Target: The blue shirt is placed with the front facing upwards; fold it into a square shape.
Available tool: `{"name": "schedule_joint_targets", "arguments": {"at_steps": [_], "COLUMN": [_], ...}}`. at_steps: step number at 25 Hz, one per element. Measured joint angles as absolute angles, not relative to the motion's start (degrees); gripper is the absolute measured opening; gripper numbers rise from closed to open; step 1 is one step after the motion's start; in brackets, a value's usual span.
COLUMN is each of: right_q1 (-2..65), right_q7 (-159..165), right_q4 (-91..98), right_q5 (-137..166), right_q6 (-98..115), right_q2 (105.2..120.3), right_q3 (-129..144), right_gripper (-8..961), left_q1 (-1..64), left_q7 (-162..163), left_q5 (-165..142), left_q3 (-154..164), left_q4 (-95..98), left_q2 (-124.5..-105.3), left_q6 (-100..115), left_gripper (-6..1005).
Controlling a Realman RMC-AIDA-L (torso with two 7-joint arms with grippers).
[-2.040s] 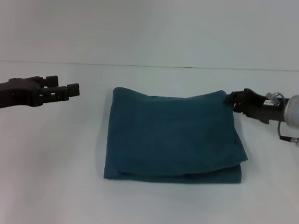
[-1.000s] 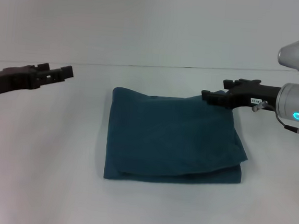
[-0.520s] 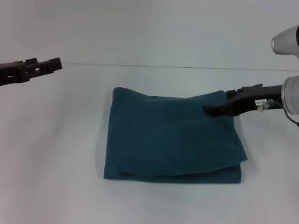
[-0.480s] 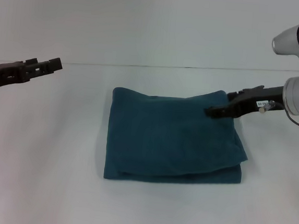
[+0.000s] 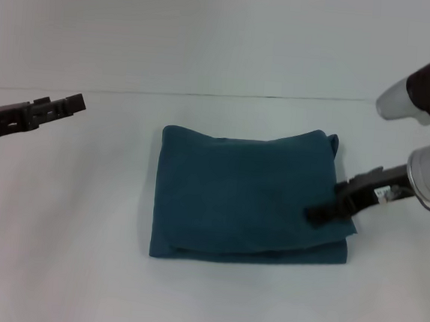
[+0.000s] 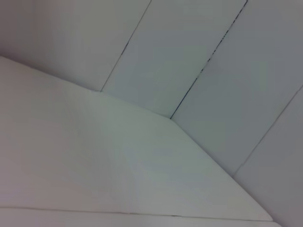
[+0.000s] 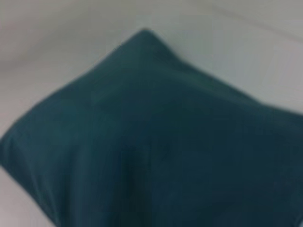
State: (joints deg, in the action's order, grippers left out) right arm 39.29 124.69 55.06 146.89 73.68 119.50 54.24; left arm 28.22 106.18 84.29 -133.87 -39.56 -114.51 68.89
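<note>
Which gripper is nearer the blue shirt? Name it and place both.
Right. The right gripper is at the blue shirt's right edge, over the fabric. The left gripper is well off to the shirt's left, apart from it.

We see broad white matte tabletop filling lower part of head view, plain and unmarked, evenly lit, only soft shadows. Far edge of tabletop meets pale grey-white wall along thin dark horizontal line running across head view. Wall smooth there, bare. In left wrist view we see white wall panels split by narrow dark seams running slantwise, meeting same white surface below. Right wrist view shows blurred strip of white surface around edges. Light diffuse, cool.
</note>
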Motion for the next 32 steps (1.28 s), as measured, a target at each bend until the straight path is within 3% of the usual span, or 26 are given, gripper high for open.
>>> {"name": "schedule_joint_targets", "arguments": {"at_steps": [19,30,32], "right_q1": [36.45,35.88,35.84], "right_q7": [126.04,127.73,127.64], "right_q4": [63.89,60.43,59.05], "right_q5": [142.47,141.15,141.14], "right_q6": [79.07,77.83,77.84], "right_q2": [119.62,119.79,119.79], "right_q3": [54.66,54.65,54.78], "right_gripper": [916,860,787], "left_q1": [28.08,28.25,28.13], "left_q7": [106.17,106.16,106.12], "left_q5": [84.18,84.28,84.29], "left_q3": [-135.36,-135.35,-135.35], "left_q4": [-39.64,-39.73,-39.73], "left_q2": [-115.22,-115.22,-115.22], "left_q6": [68.41,68.37,68.38], "left_gripper": [937,937,937]}}
